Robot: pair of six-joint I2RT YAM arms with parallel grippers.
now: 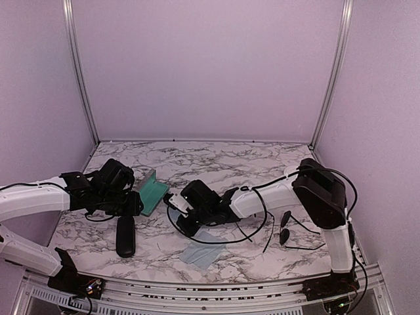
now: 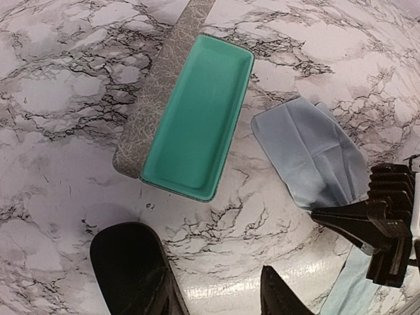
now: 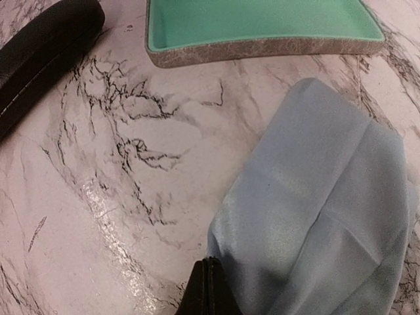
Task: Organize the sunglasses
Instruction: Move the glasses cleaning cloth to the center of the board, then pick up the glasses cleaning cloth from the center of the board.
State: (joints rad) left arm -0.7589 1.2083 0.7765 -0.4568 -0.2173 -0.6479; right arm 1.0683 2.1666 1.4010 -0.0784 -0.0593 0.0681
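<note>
Top external: thin black wire-framed sunglasses (image 1: 285, 231) lie on the white marble-pattern table (image 1: 249, 161), right side, just beside the right arm's upright link. Two small dark oval lenses resolve. The slender arms mix with black cabling, so I can't tell whether that's one pair or two. Neither wrist view shows them.

Relative to the claws: the sunglasses are well apart from the right gripper (image 1: 176, 205), which sits mid-table and points away from them. The left gripper (image 1: 136, 203) is further off still, across the table.

Counts:
- 1 grey rectangular case (image 1: 152, 190), open, with a teal lining and nothing inside.
- 1 glossy black oval case (image 1: 125, 236), closed, near the left gripper on its base side.
- 2 cloths in the left wrist view: a pale blue fabric cloth (image 2: 305, 154) just beside the grey case, and a second pale blue cloth (image 2: 351, 289) cut off at the frame corner.

Right gripper (image 3: 207, 289): fingers pressed together, tips at the edge of the pale blue fabric cloth. I can't tell whether any fabric is caught between them.

Left gripper (image 2: 220, 298): fingers apart over bare marble, nothing between them.
</note>
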